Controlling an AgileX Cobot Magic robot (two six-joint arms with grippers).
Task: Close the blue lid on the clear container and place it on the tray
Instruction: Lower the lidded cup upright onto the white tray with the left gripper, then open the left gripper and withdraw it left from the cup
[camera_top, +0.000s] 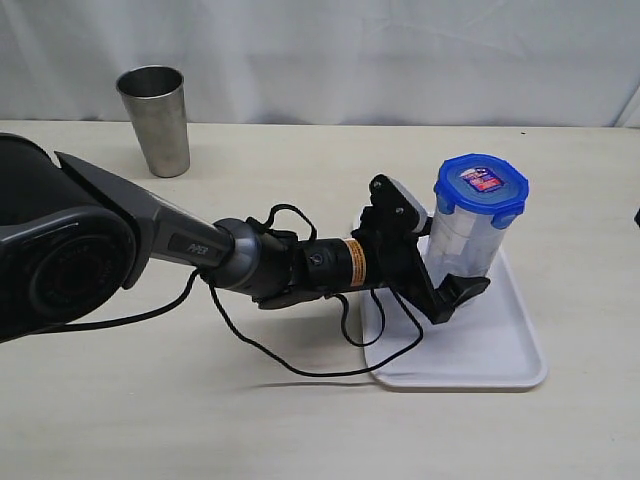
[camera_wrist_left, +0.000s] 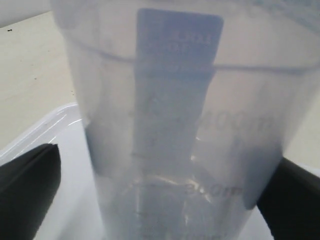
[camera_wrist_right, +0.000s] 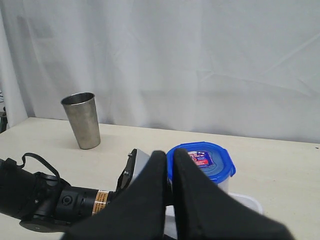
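Observation:
The clear container (camera_top: 465, 235) stands upright on the white tray (camera_top: 480, 350), with the blue lid (camera_top: 481, 186) seated on its top. My left gripper (camera_top: 448, 250) reaches across from the left and straddles the container's lower half. In the left wrist view the container (camera_wrist_left: 180, 125) fills the frame, and the black fingers (camera_wrist_left: 27, 190) stand wide at either side of it, with tray showing between the one finger and the wall. That gripper (camera_wrist_left: 165, 200) is open. My right gripper (camera_wrist_right: 170, 157) is shut on nothing, held back from the lid (camera_wrist_right: 205, 160).
A steel cup (camera_top: 155, 118) stands at the back left of the table, seen too in the right wrist view (camera_wrist_right: 82, 120). The left arm's cable (camera_top: 300, 365) loops over the table and the tray's near-left corner. A white curtain hangs behind.

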